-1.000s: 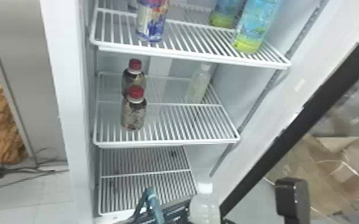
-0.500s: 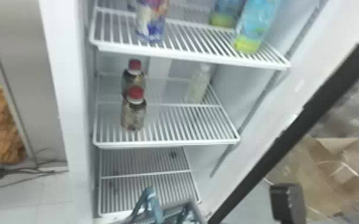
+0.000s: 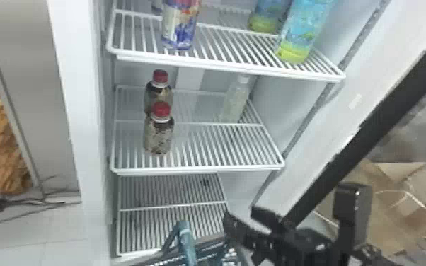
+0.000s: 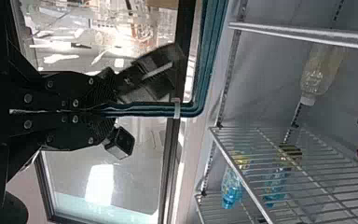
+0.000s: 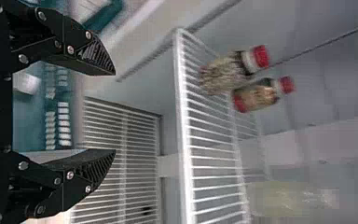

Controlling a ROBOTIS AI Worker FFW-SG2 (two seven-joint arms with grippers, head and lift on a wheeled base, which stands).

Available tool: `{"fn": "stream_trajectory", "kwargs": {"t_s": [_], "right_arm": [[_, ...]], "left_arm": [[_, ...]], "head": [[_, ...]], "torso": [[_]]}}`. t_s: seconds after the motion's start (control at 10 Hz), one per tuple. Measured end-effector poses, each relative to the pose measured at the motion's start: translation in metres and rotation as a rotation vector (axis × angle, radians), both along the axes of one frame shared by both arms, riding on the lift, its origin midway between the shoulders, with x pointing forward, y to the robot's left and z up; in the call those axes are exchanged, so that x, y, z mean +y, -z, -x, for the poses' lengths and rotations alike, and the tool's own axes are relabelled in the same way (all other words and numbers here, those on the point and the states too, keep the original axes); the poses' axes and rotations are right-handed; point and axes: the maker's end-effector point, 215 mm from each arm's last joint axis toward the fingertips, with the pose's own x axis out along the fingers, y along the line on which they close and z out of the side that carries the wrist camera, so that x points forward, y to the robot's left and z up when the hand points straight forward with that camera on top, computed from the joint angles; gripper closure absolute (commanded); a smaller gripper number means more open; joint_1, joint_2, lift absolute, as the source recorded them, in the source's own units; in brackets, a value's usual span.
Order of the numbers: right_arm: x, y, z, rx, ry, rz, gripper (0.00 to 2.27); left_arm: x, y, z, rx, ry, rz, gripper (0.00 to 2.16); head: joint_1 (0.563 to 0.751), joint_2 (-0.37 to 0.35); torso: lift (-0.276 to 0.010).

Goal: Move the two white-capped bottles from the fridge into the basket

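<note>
My right gripper (image 3: 240, 215) is at the lower right, in front of the fridge; in the right wrist view the right gripper (image 5: 114, 112) stands open with nothing between its fingers. A white-capped bottle (image 3: 236, 100) stands at the right rear of the middle shelf, also visible as a pale bottle (image 4: 320, 70) in the left wrist view. The teal basket (image 3: 186, 246) is at the bottom edge of the head view. In the left wrist view, my left gripper (image 4: 114, 109) is shut on the basket's handle (image 4: 144, 110). A whitish object (image 5: 26, 83) lies partly hidden in the basket.
Two red-capped bottles, the nearer one (image 3: 158, 132), share the middle shelf (image 3: 201, 169). Above are a can (image 3: 180, 26) and blue-green bottles (image 3: 302, 30). The open door's black edge (image 3: 368, 136) slants along the right; a cardboard pile (image 3: 396, 212) lies beyond it.
A white-capped bottle at the bottom of the head view one second ago went out of sight at the basket. My right gripper has since come up into view there, open and without it.
</note>
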Motion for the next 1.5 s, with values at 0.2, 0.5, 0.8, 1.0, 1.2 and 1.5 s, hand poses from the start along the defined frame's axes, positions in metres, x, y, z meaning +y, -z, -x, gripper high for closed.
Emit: {"fn": "stream_trajectory", "kwargs": {"t_s": [0.2,0.5,0.8,1.0,1.2,1.5], "right_arm": [[-0.009,-0.025,-0.032,-0.138,0.019,0.002,0.51],[-0.027,-0.053,-0.072,-0.310,0.056,0.018,0.51],[-0.057,-0.084,-0.115,-0.547,0.127,0.051,0.51],[-0.071,-0.084,-0.136,-0.632,0.159,0.052,0.51],[-0.075,-0.067,-0.154,-0.625,0.166,0.050,0.51],[-0.079,-0.053,-0.181,-0.631,0.171,0.061,0.51]], "left_arm": [[0.000,0.000,0.000,0.001,-0.002,0.000,1.12],[0.001,0.001,0.000,0.003,-0.004,0.000,1.12],[0.001,0.001,0.000,0.005,-0.005,0.001,1.12],[0.001,0.001,0.001,0.006,-0.005,0.002,1.12],[0.000,0.001,0.002,0.007,-0.001,0.002,1.12],[0.000,0.001,0.003,0.008,0.002,0.002,1.12]], "head": [[0.695,-0.350],[0.695,-0.350],[0.695,-0.350],[0.695,-0.350],[0.695,-0.350],[0.695,-0.350]], "torso": [[-0.260],[-0.260],[-0.260],[-0.260],[-0.260],[-0.260]]}}
